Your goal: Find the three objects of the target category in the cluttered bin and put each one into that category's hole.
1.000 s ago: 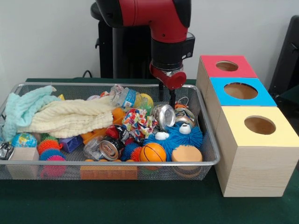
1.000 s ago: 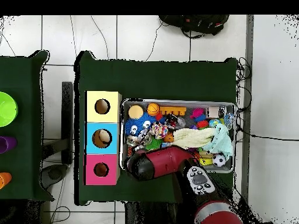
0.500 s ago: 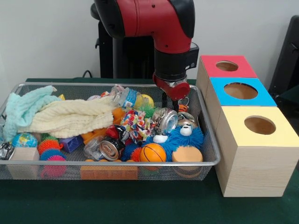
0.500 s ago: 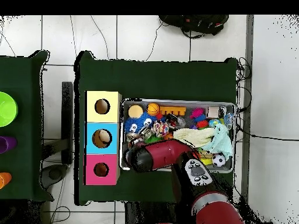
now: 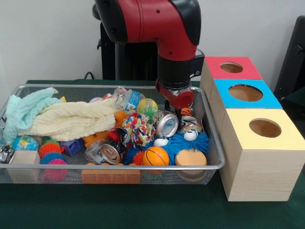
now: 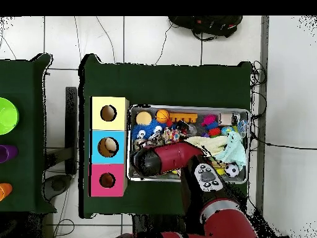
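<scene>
A wire mesh bin is packed with toys, cloths and cans. My gripper is open and dips into the bin's right rear part. It hangs just behind a silver can and next to a tiger-striped toy. A second can lies by the bin's right wall, and a crushed can lies near the front. To the right stand three wooden boxes with holes: red-topped, blue-topped and yellow-topped. In the overhead view the arm hides the gripper.
A cream cloth and a mint cloth cover the bin's left half. A blue fuzzy monster, a basketball, an orange disc, a water bottle and spiky balls crowd the rest.
The gripper has come lower and a little towards the front of the bin. The silver can has tipped and shifted slightly beside it.
</scene>
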`<act>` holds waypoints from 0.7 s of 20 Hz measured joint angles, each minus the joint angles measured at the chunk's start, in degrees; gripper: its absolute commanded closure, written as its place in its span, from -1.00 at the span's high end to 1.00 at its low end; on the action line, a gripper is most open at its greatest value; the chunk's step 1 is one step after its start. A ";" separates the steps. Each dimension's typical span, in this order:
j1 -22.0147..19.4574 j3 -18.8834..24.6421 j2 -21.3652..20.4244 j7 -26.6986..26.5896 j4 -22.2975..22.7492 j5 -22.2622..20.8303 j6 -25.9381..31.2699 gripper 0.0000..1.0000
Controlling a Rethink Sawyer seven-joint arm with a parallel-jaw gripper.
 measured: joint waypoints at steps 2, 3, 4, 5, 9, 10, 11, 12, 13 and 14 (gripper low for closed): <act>-0.15 0.16 -0.04 0.00 0.03 0.70 0.40 1.00; -0.35 0.34 -0.12 0.00 0.12 1.35 0.77 1.00; -0.67 0.64 -0.30 0.00 0.27 2.23 1.32 1.00; -0.97 0.93 -0.51 0.00 0.40 3.03 1.88 1.00; -4.21 4.95 -2.00 0.00 1.25 7.64 4.93 1.00; -5.17 6.17 -2.28 0.00 1.45 8.54 5.21 1.00; -5.81 7.01 -2.41 0.00 1.59 9.08 5.20 1.00; -6.47 7.88 -2.55 0.00 1.83 9.65 5.20 1.00; -7.13 8.75 -2.69 0.00 2.07 10.22 5.21 1.00; -7.55 9.32 -2.81 0.00 2.29 10.59 5.21 1.00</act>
